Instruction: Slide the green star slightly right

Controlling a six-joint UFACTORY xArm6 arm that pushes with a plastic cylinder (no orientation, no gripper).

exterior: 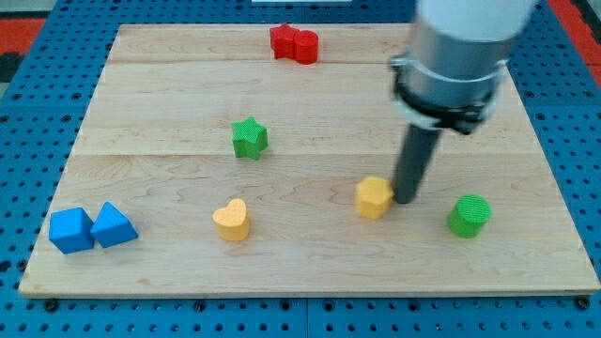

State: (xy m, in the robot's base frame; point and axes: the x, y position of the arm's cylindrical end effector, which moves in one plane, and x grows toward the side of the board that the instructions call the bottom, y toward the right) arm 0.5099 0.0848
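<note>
My tip point(407, 200) stands upright on the desk point(310, 263), touching the yellow block point(374, 197) on the view's right, well apart from the green star point(249, 138); the rod has no hand, so nothing is grasped

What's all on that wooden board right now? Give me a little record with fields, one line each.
surface: wooden board
target: green star, left of centre
my tip, right beside the yellow block, well right of the star
top: two red blocks
bottom left: two blue blocks, touching
bottom middle: yellow heart
right: green cylinder
</note>
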